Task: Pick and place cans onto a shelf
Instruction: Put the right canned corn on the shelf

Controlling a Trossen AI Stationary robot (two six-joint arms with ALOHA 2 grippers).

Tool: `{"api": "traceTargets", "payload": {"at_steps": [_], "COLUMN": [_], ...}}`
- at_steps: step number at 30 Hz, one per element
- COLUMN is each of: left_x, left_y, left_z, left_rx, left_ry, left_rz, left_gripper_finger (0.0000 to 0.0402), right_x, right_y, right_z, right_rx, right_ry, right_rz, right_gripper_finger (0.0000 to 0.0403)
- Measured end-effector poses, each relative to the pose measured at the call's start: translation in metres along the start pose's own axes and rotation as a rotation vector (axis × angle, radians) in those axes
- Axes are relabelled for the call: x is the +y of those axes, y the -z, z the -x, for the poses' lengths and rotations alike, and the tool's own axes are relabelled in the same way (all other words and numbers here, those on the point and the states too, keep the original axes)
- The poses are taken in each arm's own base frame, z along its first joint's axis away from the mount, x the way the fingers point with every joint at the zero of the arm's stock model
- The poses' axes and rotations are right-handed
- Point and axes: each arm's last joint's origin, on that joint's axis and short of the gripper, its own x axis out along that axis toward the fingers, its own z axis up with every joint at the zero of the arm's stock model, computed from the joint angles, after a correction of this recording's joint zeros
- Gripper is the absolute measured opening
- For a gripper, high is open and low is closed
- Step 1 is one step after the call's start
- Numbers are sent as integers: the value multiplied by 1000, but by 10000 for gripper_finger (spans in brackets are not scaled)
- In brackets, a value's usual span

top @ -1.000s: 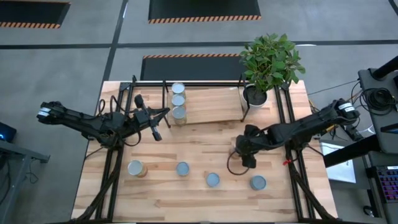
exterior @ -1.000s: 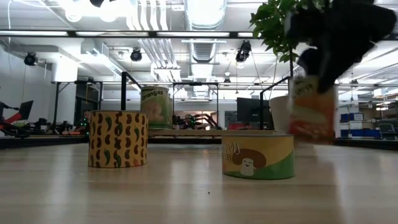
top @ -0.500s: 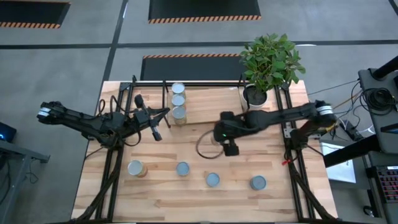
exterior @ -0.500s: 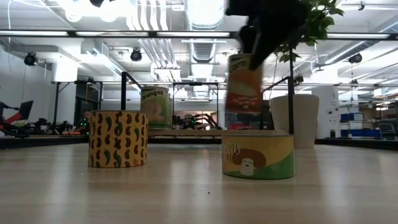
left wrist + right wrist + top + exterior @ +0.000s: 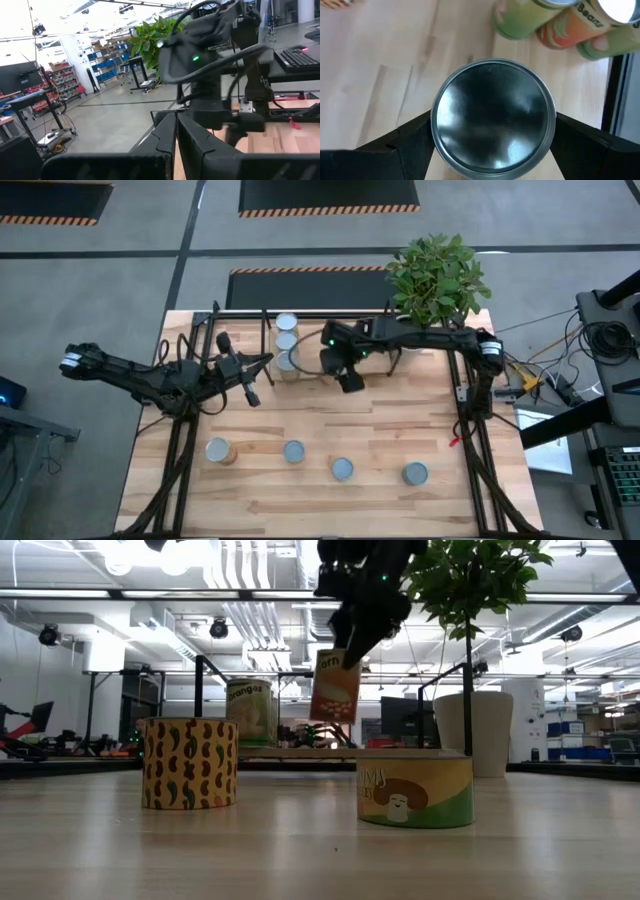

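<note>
My right gripper [image 5: 337, 368] hangs over the shelf [image 5: 305, 330], a wooden board in a black bar rack at the table's far side. It is shut on a can [image 5: 492, 117] with a silvery top and an orange and green label [image 5: 335, 686]. Three cans [image 5: 287, 343] stand in a row on the shelf's left part. Several more cans [image 5: 293, 451] stand on their bases along the near side of the table. My left gripper [image 5: 250, 387] is shut and holds nothing, level, just left of the shelf. My right gripper pinches the can's side wall just below its top rim [image 5: 436, 131] between its two fingers [image 5: 405, 145], one on each side. The fingers slant down from above. The can hangs below them, tilted, clear of the table and the shelf.
A white plant pot [image 5: 480, 732] with a leafy plant [image 5: 437, 277] stands at the shelf's right end. Black frame bars [image 5: 467, 420] run along the table's left and right sides. A bean-print can [image 5: 190, 762] and a mushroom-print can [image 5: 414, 790] are nearest the front edge.
My right gripper has carried the can from the right middle of the table up and toward the far left, to above the shelf, rolling its wrist on the way. The can has stayed in the hold and hangs more tilted now.
</note>
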Motion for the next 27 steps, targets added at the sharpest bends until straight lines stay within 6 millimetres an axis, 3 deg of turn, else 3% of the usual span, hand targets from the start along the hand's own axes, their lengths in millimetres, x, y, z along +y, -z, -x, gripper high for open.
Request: {"api": "traceTargets", "payload": {"at_steps": [8,27], "left_x": [0,0], "left_y": [0,0], "left_z": [0,0], "left_rx": [0,0], "left_ry": [0,0], "left_rz": [0,-1], "left_gripper_finger": [0,0], "right_x": [-22,-35], "right_y": [5,11], "right_z": [-17,-26], "right_rx": [-22,-43], "right_ry": [-22,12], "right_rz": [16,-1], "right_gripper_finger": [325,325]}}
